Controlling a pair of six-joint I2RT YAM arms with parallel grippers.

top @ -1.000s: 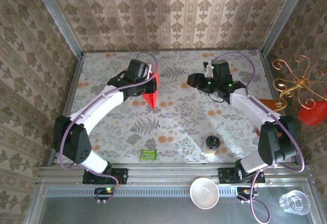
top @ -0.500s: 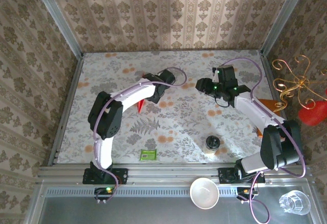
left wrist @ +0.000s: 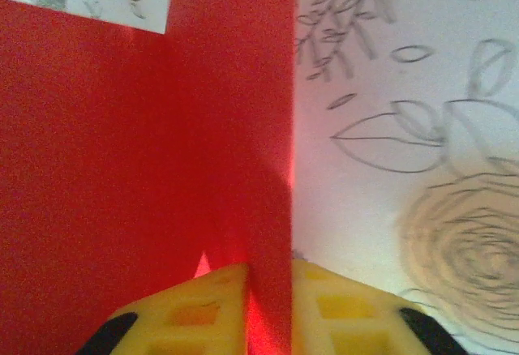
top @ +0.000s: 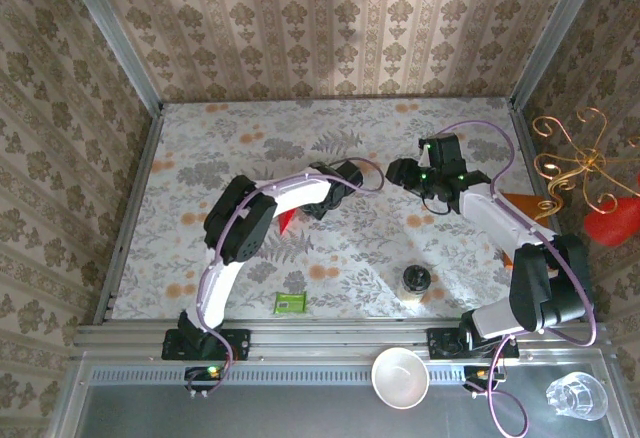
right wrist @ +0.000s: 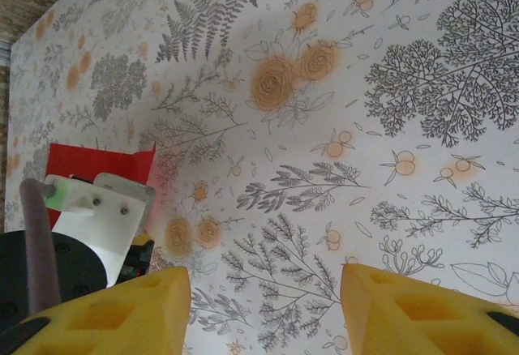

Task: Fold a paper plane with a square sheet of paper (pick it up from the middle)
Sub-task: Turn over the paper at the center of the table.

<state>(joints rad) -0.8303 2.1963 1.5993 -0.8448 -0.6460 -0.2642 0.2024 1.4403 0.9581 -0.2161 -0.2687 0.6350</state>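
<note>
Square sheet of paper [left wrist: 122, 168]: bright red, creased, one fold standing upright, lying mid-counter [top: 400, 248]. Left fingers [left wrist: 203, 310]: narrowly parted either side of that fold, actual grip cannot be told; left arm doubled sharply at the elbow. Right fingers [right wrist: 405, 306]: wide apart, empty, hovering nearby.

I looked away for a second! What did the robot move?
The left fingers came down toward the table and turned; a fold of the red paper sheet stands between them. The right fingers shifted slightly right, open as before. The green packet and small jar stayed put.
</note>
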